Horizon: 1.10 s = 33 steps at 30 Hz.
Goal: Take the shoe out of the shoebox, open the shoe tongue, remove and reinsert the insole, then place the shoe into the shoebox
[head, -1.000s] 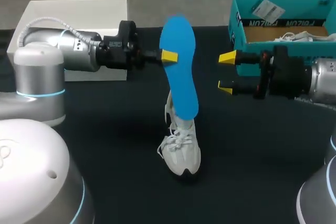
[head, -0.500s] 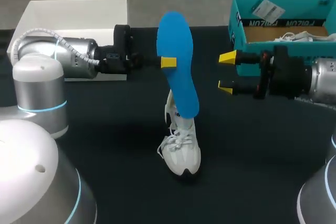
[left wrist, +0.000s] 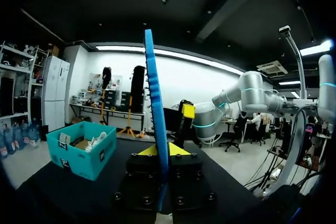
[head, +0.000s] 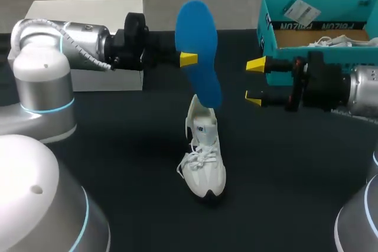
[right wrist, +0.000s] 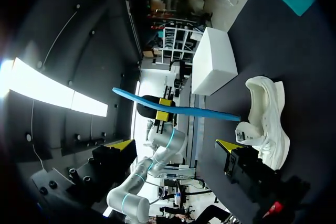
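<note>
Gripping the blue insole (head: 198, 51) in our left gripper (head: 188, 59) just over the white shoe (head: 204, 157), we hold our right gripper (head: 255, 81) open beside the teal shoebox (head: 269, 33).

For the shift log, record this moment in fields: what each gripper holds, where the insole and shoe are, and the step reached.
left gripper: shut on the flat blue foam insole, held up in the air
insole position: lower end just above the shoe's opening, apparently out of it
right gripper: open, empty, beside the teal cardboard shoebox
shoe: white lace-up sneaker, upright on the black table, outside the shoebox
other: white rectangular box at the table's far left
step: insole out; reinsertion not yet done
</note>
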### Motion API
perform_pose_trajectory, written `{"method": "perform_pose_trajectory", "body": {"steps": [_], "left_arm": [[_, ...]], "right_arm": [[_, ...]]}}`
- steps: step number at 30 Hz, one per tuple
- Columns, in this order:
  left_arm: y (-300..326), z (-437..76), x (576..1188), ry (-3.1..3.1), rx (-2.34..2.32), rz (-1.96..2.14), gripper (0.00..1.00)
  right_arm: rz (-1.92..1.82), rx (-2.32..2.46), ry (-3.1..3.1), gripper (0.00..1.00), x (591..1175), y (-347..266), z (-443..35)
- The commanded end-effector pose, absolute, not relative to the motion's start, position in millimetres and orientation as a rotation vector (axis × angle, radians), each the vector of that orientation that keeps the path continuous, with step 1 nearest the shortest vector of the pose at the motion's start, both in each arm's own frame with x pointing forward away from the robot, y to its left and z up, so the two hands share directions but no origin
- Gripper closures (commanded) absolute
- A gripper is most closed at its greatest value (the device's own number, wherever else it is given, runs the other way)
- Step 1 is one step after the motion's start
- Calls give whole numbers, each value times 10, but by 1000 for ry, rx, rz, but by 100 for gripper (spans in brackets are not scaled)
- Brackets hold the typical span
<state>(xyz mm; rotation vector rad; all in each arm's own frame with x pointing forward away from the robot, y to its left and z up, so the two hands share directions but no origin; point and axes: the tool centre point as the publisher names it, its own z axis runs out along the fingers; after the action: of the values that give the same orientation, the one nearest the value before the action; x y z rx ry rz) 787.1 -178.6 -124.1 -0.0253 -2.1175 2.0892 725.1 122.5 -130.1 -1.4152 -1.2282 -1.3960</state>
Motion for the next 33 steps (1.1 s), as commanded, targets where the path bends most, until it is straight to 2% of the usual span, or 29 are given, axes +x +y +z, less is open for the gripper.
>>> {"method": "perform_pose_trajectory", "body": {"steps": [1,6,9,14,17,18,33], "left_arm": [[-1783,-1252,7860,-2251,-434,2270,100],[-1783,-1252,7860,-2251,-434,2270,100],[-1744,-1343,7976,-2496,-930,2241,100],[-1704,-1441,8082,-2482,-1641,2290,100],[-1727,-1450,8131,-2528,-1883,2332,100],[-1744,-1418,8140,-2515,-1843,2439,100],[-1744,-1418,8140,-2515,-1843,2439,100]], "right_arm": [[-1397,-1420,-1227,0,7244,1242,-1304],[-1397,-1420,-1227,0,7244,1242,-1304],[-1397,-1420,-1227,0,7244,1242,-1304],[-1397,-1420,-1227,0,7244,1242,-1304],[-1397,-1420,-1227,0,7244,1242,-1304],[-1397,-1420,-1227,0,7244,1242,-1304],[-1397,-1420,-1227,0,7244,1242,-1304]]}}
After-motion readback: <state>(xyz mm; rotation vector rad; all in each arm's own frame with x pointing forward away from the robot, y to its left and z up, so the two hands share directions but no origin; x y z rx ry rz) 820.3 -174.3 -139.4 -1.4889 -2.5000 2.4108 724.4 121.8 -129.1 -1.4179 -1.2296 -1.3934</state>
